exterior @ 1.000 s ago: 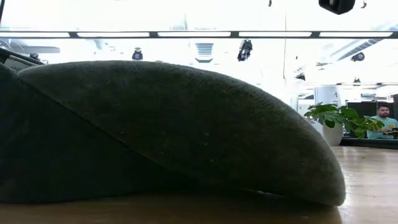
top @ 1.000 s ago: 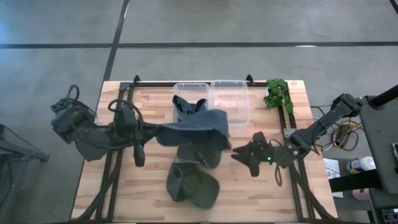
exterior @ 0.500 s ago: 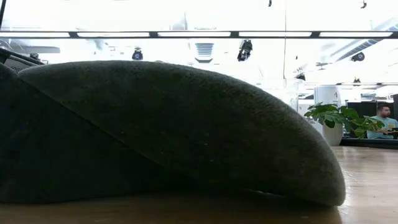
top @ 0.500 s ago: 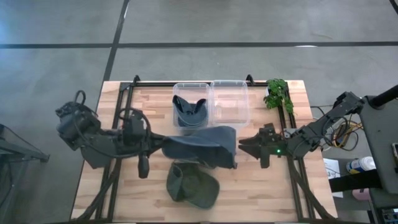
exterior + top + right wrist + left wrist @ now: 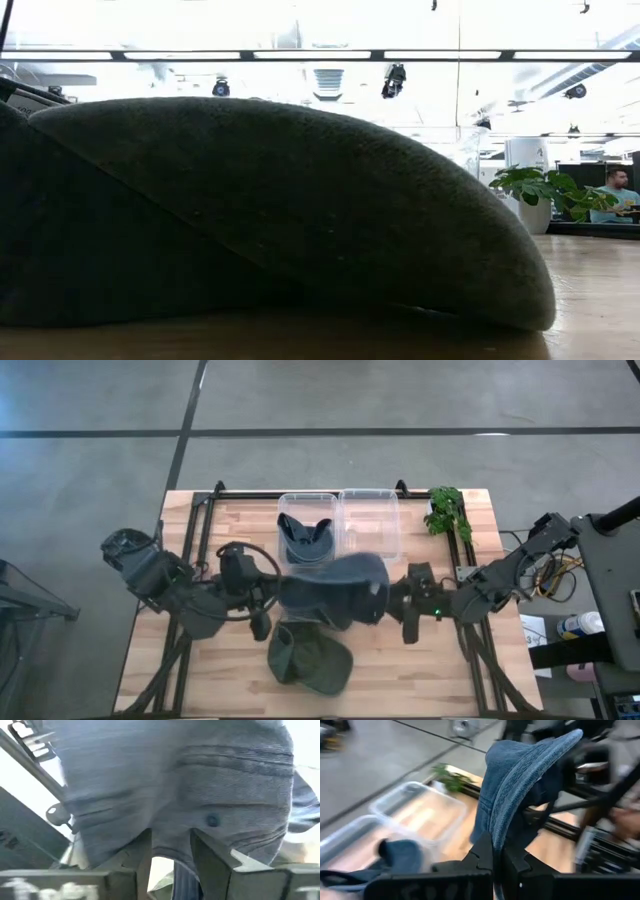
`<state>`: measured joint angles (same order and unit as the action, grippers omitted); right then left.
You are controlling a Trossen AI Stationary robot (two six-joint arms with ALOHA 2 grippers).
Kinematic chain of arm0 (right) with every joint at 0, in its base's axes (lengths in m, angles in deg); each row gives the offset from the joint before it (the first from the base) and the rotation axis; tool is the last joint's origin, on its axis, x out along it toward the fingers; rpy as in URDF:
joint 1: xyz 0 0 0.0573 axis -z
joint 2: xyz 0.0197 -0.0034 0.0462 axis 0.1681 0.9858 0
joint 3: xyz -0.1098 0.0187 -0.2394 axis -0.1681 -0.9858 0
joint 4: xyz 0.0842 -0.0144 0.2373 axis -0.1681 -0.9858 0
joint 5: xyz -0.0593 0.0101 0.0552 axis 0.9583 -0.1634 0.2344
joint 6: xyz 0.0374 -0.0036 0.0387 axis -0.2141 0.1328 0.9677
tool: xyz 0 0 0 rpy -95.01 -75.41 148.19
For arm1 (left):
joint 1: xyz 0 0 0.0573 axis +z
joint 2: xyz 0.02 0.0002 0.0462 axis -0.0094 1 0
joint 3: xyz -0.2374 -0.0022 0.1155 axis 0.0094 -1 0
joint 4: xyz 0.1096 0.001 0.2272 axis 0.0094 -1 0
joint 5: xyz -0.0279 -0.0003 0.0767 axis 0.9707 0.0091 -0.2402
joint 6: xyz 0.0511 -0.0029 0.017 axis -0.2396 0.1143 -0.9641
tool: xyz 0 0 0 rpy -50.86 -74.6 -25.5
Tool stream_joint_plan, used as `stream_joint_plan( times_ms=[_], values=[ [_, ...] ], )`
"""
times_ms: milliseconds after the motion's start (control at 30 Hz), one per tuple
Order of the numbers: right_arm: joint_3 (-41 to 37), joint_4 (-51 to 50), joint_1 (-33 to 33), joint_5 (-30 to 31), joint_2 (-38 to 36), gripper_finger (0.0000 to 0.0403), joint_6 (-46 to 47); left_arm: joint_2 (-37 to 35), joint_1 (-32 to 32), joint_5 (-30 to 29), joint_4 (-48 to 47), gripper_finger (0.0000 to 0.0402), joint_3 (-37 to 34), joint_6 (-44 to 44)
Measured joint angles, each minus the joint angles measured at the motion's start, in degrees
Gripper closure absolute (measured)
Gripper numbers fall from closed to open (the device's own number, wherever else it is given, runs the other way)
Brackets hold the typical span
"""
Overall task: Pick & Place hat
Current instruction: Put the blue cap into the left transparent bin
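Observation:
A blue denim hat [image 5: 335, 590] hangs in the air over the table's middle, between my two grippers. My left gripper [image 5: 268, 605] is at its left side, shut on it. My right gripper [image 5: 392, 603] is at its right edge, open, and in the right wrist view its fingers [image 5: 210, 852] stand on either side of the hat's hanging cloth [image 5: 175, 820]. A dark green hat [image 5: 310, 660] lies flat on the table toward the near edge and fills the low view [image 5: 280, 220]. A second blue hat [image 5: 305, 540] sits in the left clear bin. My left gripper pinches the blue hat's brim edge [image 5: 496, 832] between its two shut fingers [image 5: 482, 852]. It comes level from the table's left. The hat is lifted clear and stands up beyond the fingers. Whether my right gripper touches the cloth between its fingers, I cannot tell.
Two clear bins stand side by side at the far edge. The right bin [image 5: 370, 525] holds nothing, while the left bin [image 5: 290, 505] holds the second blue hat. A small green plant [image 5: 447, 510] stands at the far right corner. Bare wood shows at the table's near left and near right.
My left gripper has moved toward the table's right, carrying the blue hat from beside the bins toward the table's middle. The hat has drawn in from a spread sheet to a rounder bunch. My right gripper has shifted slightly toward the far edge, then left up against the hat's right edge.

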<state>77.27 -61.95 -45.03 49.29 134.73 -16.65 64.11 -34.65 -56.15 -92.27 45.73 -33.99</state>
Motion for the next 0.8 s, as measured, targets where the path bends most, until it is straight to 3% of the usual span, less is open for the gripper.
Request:
stream_joint_plan(
  times_ms=[200,300,533,667,800],
  values=[
    [9.2,-25.0,-1.1,2.6,1.1,0.0302,12.3,-0.2,0.0,-10.3,-5.3,0.0396,-0.6,3.4],
    [10.8,-29.7,-1.2,2.7,2.1,0.032,16.7,-0.2,0.6,-12.5,-6.9,0.0396,-0.6,4.1],
    [10.7,-18.6,1.6,1.0,5.4,0.0368,11.8,0.2,3.8,-7.5,-5.3,0.0396,-0.7,5.3],
    [10.7,-10.2,6.0,1.3,7.2,0.039,5.5,0.9,5.1,-3.4,-2.0,0.0396,-1.7,5.3],
    [10.7,-8.8,10.7,1.1,8.1,0.0394,3.4,1.0,5.8,1.2,1.3,0.0396,-2.6,4.2]
  ],
)
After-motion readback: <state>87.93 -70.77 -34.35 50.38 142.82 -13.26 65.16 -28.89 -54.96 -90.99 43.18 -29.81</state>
